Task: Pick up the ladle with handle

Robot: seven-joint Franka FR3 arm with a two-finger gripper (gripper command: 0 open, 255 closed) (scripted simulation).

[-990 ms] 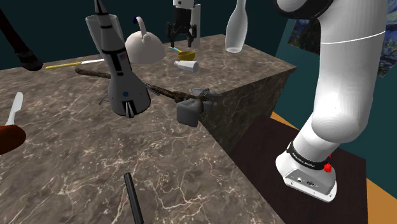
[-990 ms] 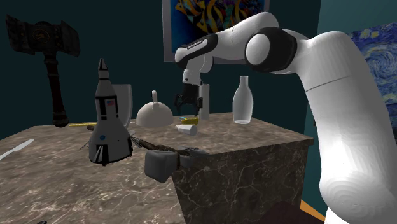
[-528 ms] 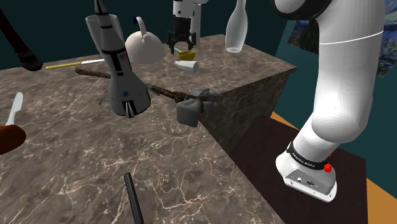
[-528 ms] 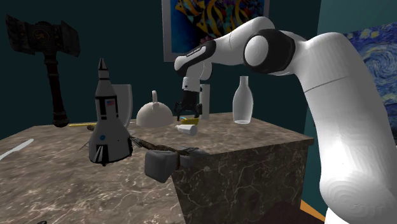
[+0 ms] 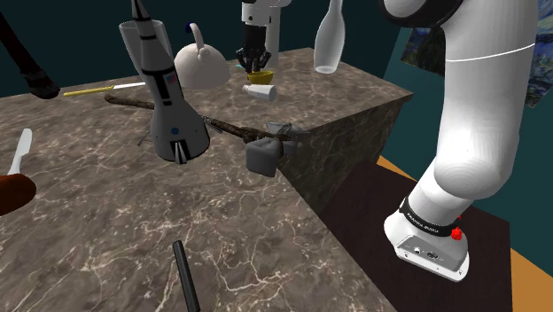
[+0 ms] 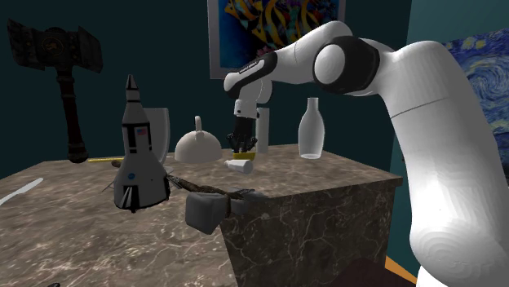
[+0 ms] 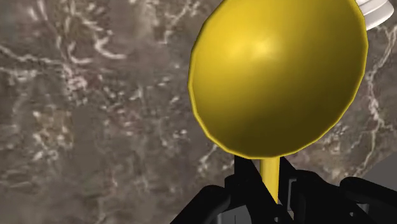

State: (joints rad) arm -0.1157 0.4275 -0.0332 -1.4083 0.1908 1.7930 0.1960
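Shoulder view: claw shut, ladle bowl just below its tips. Risk: the thin handle may twist in the grip on lifting, swinging the bowl into the white piece beside it.
Second exterior view: jaws, apart half a second ago, now together.
Wrist view: jaws clamp the yellow part of the handle, bowl just ahead.

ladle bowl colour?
Yellow: the ladle has bowl and near part of the handle alike, clearest in the wrist view.

ladle bowl glossy yellow, smooth; table veined marble, matt
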